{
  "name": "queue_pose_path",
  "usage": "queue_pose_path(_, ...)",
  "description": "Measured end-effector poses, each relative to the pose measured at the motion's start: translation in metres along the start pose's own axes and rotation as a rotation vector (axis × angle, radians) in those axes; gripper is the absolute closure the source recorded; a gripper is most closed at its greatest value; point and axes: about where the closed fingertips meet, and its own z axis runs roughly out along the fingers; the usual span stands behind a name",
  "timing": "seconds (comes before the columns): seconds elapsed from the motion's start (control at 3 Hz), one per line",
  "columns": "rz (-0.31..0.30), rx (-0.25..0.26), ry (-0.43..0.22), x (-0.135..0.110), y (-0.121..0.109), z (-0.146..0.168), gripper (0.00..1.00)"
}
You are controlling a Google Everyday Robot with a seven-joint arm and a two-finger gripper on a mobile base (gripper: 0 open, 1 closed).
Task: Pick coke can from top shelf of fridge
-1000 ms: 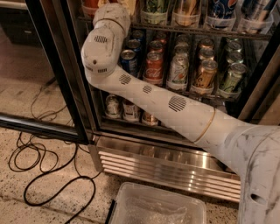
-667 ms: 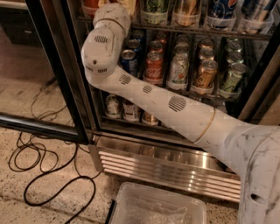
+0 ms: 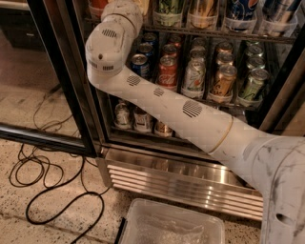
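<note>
The fridge stands open, its black-framed glass door swung out to the left. The top shelf is a dark wire rack holding green, gold and blue cans. At its far left a sliver of a red can shows at the picture's top edge; this may be the coke can, its label hidden. My white arm reaches up from the lower right, bends at the elbow and runs up beside that red can. My gripper is out of view above the top edge.
The lower rack holds a blue can, a red can, and pale, gold and green cans. More cans stand on the bottom rack. There is a ribbed steel base, a clear plastic bin on the floor, and black cables to the left.
</note>
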Motion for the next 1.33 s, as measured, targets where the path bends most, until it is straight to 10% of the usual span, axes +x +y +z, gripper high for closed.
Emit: queue_pose_path(1.33,0.064,0.047,0.132,0.005,-0.028,-0.004,1.0)
